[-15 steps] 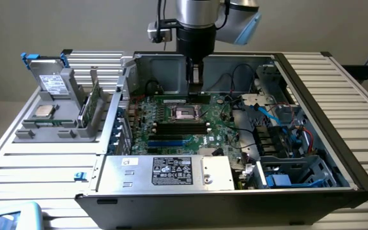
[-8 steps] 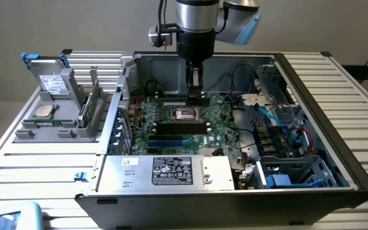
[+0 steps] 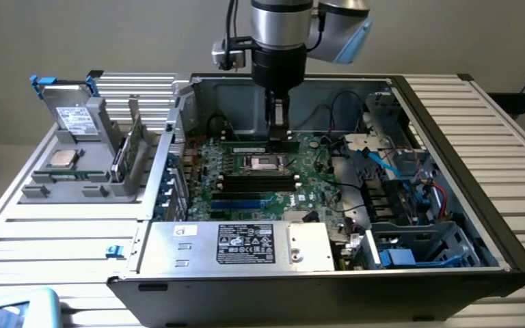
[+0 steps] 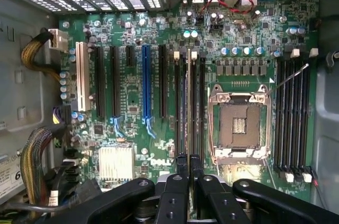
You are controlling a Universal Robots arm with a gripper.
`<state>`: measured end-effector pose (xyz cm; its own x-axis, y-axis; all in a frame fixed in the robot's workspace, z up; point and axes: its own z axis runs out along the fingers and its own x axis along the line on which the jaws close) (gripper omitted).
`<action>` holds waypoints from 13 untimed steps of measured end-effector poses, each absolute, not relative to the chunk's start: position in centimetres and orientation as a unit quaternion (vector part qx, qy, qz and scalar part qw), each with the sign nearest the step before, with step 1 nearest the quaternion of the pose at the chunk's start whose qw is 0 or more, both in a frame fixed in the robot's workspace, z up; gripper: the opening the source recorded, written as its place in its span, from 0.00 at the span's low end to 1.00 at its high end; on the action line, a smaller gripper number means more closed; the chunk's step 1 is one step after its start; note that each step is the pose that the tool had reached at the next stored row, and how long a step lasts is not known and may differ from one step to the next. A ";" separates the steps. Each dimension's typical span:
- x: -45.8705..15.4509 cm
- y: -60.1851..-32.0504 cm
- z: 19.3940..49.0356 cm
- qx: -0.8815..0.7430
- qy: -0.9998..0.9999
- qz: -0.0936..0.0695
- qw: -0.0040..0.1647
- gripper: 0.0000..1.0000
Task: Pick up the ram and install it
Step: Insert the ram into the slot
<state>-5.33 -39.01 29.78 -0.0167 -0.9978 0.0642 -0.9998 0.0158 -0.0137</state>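
Note:
My gripper (image 3: 279, 137) reaches down into the open computer case, over the memory slots (image 3: 244, 145) in front of the processor socket (image 3: 267, 162). In the wrist view its two black fingers (image 4: 181, 163) are shut on the ram (image 4: 189, 102). The ram shows edge-on as a thin pale strip running along the black slots (image 4: 200, 102) beside the socket (image 4: 239, 123). From the exterior view the ram (image 3: 247, 145) is a low green strip just to the left of the fingers, held above the board. It is not seated in a slot.
A grey holder (image 3: 71, 188) at the exterior view's left carries a silver processor chip (image 3: 60, 158), a wider green card (image 3: 130, 147) and a drive (image 3: 73, 116). The power supply (image 3: 235, 246) fills the case front. Cables and drive cages (image 3: 409, 191) crowd the right side. More memory slots (image 4: 291, 113) flank the socket.

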 end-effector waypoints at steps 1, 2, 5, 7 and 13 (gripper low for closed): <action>-5.3 -39.0 29.6 0.701 -0.712 0.027 0.018 0.13; -5.3 -39.0 29.4 0.701 -0.712 0.027 0.018 0.13; -5.3 -39.0 28.9 0.701 -0.713 0.028 0.018 0.13; -5.3 -39.0 28.5 0.701 -0.713 0.028 0.018 0.13; -5.3 -39.0 27.4 0.701 -0.713 0.028 0.019 0.13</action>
<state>-5.32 -39.01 27.42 -0.0169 -0.9976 0.0668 -0.9998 0.0161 -0.0138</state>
